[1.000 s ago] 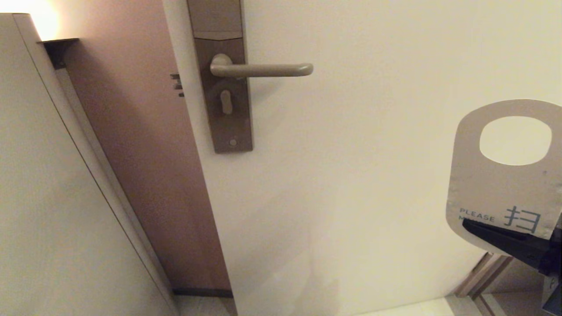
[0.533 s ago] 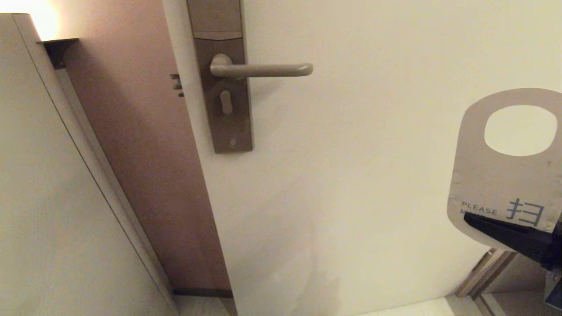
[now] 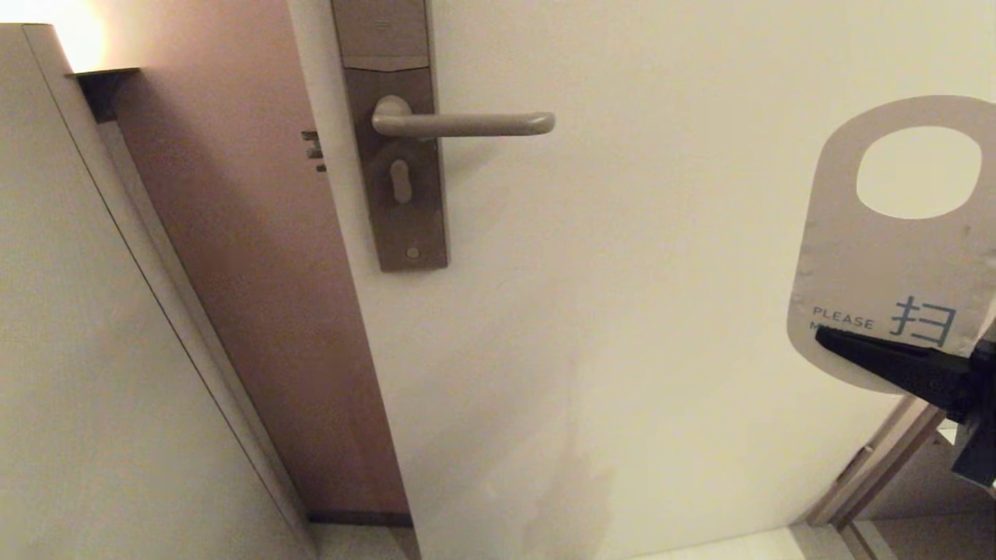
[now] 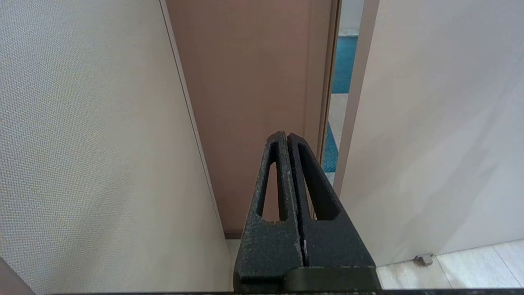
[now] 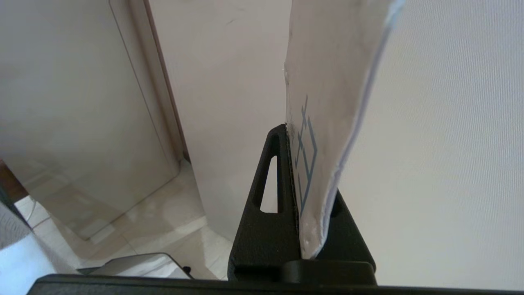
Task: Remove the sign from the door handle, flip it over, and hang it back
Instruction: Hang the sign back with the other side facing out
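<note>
The sign (image 3: 871, 264) is held upright at the far right of the head view, white side toward me, oval hole on top, "PLEASE" printed low on it. My right gripper (image 3: 840, 346) is shut on its lower end. In the right wrist view the sign (image 5: 327, 102) stands clamped in the right gripper (image 5: 292, 131). The door handle (image 3: 467, 124) is bare, a beige lever on a brown lock plate (image 3: 405, 179), well left of and a little above the sign. My left gripper (image 4: 285, 137) is shut and empty, low by the door edge, out of the head view.
The pale door (image 3: 661, 311) fills the middle and right of the head view. Its brown edge (image 3: 257, 272) and a textured wall (image 3: 85, 350) are on the left. A door frame and floor (image 3: 864, 498) show at the lower right. A small door stop (image 4: 423, 259) sits on the floor.
My right gripper has lifted the sign a little, and slightly left. The handle and door have not moved.
</note>
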### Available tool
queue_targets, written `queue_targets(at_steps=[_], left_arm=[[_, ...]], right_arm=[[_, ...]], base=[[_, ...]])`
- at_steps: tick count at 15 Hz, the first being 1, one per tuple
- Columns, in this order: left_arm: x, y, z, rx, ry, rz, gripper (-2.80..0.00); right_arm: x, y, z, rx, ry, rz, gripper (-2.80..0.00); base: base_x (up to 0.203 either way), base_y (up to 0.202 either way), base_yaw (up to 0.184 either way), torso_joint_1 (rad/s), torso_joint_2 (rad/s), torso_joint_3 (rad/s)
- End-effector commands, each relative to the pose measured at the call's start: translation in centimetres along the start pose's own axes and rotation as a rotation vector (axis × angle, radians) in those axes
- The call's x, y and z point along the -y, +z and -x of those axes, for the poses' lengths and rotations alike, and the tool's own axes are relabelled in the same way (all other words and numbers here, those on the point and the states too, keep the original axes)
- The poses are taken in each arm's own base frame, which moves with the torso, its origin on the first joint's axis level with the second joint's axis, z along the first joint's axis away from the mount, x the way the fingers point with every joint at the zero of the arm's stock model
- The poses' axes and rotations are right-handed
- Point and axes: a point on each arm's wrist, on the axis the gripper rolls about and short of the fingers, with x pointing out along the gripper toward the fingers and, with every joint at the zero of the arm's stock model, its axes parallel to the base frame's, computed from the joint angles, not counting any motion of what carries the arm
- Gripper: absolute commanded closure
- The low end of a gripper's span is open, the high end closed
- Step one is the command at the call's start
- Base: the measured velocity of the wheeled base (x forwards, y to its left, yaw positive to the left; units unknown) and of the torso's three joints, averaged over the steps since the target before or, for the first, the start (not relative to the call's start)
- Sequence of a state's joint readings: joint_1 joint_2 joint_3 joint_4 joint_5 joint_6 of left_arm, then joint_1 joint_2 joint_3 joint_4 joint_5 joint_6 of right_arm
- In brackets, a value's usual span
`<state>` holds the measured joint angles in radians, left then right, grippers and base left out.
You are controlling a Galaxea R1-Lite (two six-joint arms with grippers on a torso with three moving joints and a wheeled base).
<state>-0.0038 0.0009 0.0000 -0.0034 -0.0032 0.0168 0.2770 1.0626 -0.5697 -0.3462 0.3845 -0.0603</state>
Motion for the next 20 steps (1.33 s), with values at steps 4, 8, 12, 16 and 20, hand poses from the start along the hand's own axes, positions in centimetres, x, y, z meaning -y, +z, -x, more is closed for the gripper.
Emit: queue_targets(at_steps=[4,8,12,16,20], left_arm=[[0.0,0.0,0.0,-0.001,-0.001,0.000,0.00],[0.0,0.0,0.0,-0.001,-0.001,0.000,0.00],[0.0,0.0,0.0,-0.001,0.000,0.000,0.00],[0.0,0.0,0.0,0.000,-0.001,0.000,0.00],[0.0,0.0,0.0,-0.001,0.000,0.000,0.00]], right_arm=[[1.0,1.3,-2.7,-0.018,0.017,-0.007,0.00],[1.2,2.5,-5.2,-0.023,0.056,-0.005,0.00],[0.3,3.5,-6.9,-0.018,0.124,0.008,0.00],[-0.3,3.9,-8.4,-0.020,0.162,0.016,0.00],[-1.2,5.5,-10.3,0.007,0.214,-0.020,0.00]], base=[[0.000,0.000,0.000,0.000,0.00,0.000],[0.000,0.000,0.000,0.000,0.00,0.000],[0.000,0.000,0.000,0.000,0.00,0.000],[0.000,0.000,0.000,0.000,0.00,0.000],[0.000,0.000,0.000,0.000,0.00,0.000]])
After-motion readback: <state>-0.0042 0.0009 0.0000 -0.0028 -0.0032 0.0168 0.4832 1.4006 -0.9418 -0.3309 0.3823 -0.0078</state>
